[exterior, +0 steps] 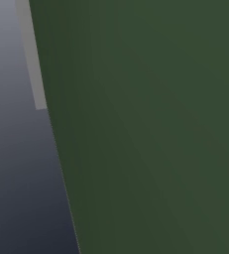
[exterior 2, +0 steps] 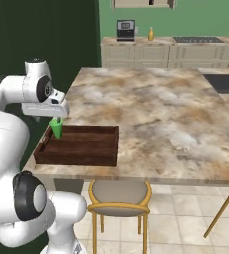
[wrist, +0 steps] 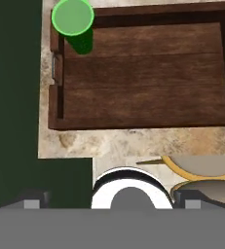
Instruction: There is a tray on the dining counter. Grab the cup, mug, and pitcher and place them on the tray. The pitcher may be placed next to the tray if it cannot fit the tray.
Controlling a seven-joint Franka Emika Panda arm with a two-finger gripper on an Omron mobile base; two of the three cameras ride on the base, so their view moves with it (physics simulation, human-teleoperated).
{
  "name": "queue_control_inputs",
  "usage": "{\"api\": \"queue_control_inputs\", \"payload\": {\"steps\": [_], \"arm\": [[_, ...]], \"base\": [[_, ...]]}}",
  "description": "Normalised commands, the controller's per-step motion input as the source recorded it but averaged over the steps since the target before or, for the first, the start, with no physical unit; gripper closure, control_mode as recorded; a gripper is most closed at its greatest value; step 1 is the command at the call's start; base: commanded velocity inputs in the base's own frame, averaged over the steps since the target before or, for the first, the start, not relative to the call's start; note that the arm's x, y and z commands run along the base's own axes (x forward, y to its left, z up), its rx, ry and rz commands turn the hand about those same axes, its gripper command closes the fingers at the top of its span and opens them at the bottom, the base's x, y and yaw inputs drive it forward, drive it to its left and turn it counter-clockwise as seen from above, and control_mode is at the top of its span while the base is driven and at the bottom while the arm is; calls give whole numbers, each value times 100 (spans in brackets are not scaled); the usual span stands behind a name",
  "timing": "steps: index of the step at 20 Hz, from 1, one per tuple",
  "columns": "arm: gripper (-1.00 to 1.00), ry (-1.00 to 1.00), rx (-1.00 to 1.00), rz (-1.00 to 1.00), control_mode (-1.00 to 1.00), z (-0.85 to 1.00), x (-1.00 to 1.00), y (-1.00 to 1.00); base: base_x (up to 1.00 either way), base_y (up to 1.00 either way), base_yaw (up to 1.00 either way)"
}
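Count taken across the views.

- Tray [exterior 2: 81,146]: one, dark brown wood with low rims.
- Cup [exterior 2: 57,129]: one, bright green, no handle (seen from above in the hand view [wrist: 73,18]).
- Dining counter [exterior 2: 160,114]: one, beige-brown marbled stone.
- Stools: one with a round grey seat and yellow frame [exterior 2: 119,196] at the counter's near edge; yellow legs of a second [exterior 2: 225,211] show at the lower right.
- Coffee machine [exterior 2: 126,30]: one, on the far counter.
- Yellow-orange bottle-shaped vessel [exterior 2: 150,34]: one, beside that machine (too small to confirm as the pitcher).
- Cooktop [exterior 2: 198,39]: one.
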Motion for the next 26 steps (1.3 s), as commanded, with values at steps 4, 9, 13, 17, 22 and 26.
{"api": "queue_control_inputs", "payload": {"steps": [4,9,13,17,22,26], "arm": [[-100,-15,3,-15,-100,33,-61,-21],[-100,-15,0,-11,-100,37,-42,-3],[-100,-6,0,0,-100,46,-34,0],[-100,-1,0,4,-100,33,-50,-6],[-100,0,0,15,-100,6,-58,-6],[-100,0,0,3,-100,0,-52,0]], "base": [[0,0,0],[0,0,0],[0,0,0],[0,0,0],[0,0,0],[0,0,0]]}}
